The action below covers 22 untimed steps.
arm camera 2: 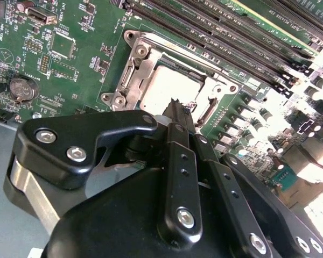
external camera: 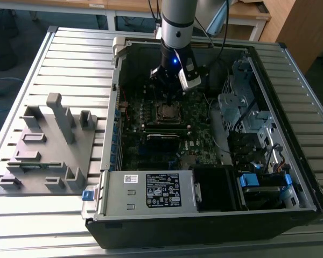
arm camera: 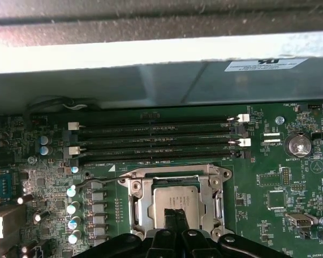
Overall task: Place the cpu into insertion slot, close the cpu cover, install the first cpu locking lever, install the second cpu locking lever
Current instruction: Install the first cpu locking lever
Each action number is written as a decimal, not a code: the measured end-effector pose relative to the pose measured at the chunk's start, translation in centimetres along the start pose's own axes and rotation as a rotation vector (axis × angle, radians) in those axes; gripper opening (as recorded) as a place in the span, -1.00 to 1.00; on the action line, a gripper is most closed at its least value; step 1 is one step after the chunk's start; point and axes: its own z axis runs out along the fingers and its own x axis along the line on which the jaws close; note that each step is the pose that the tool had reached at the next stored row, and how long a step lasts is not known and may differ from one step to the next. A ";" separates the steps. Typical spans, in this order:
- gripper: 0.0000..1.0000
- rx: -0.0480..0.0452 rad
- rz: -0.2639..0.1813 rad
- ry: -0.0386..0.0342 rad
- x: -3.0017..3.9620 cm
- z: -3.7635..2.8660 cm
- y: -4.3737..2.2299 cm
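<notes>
The insertion slot (external camera: 168, 112) sits mid-board inside the open computer case. In both wrist views the silvery cpu (arm camera: 175, 200) (arm camera 2: 169, 86) lies in it. The cpu cover (arm camera: 141, 207) (arm camera 2: 135, 70) lies flat around the cpu as a metal frame. A thin locking lever rod (arm camera: 99, 181) reaches out from one corner of the socket. My gripper (external camera: 168, 100) (arm camera: 175, 215) (arm camera 2: 177, 105) hangs straight over the cpu. Its black fingers are shut tip to tip with nothing between them. Whether the tips touch the cpu I cannot tell.
Long black memory slots (arm camera: 156, 142) run beside the socket, and capacitors (arm camera: 72, 207) stand on its other side. The case wall (arm camera: 161, 70) rises close behind. A drive cage (external camera: 247, 113) fills the exterior view's right, a grey fixture block (external camera: 48, 145) its left.
</notes>
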 end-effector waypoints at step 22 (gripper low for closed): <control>-0.80 -0.0002 0.000 -0.0001 -0.01 -0.72 0.01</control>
